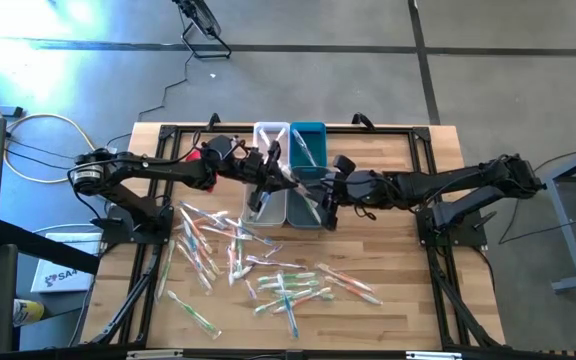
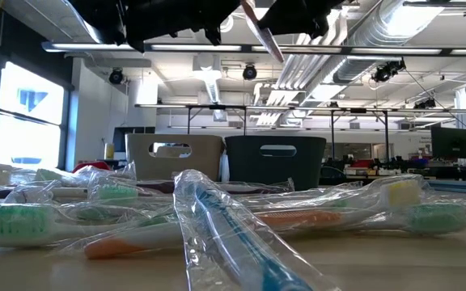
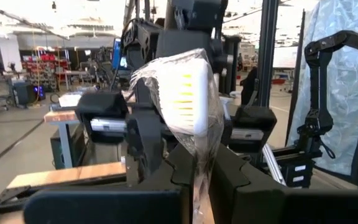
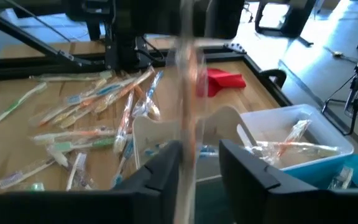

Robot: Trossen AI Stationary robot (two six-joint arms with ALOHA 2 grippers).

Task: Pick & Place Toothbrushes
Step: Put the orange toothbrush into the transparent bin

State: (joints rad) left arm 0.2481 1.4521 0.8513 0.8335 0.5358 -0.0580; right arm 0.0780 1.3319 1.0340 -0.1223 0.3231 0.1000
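— Wooden table (image 1: 398,260), two bins (image 1: 288,165) at the back. Where's the toothbrush (image 1: 268,192)?

— Between both arms above the bins. Left gripper (image 1: 264,185) pinches its head end; right gripper (image 1: 320,200), jaws slightly parted around the shaft.

— Its axis?

— Steep, nearly upright, bristle head toward the left gripper.

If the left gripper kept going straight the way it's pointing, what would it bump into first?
Probably the right gripper. The left gripper, shut on a wrapped toothbrush above the bins, points across at it, and the left wrist view shows that arm right ahead. How near is hard to judge.
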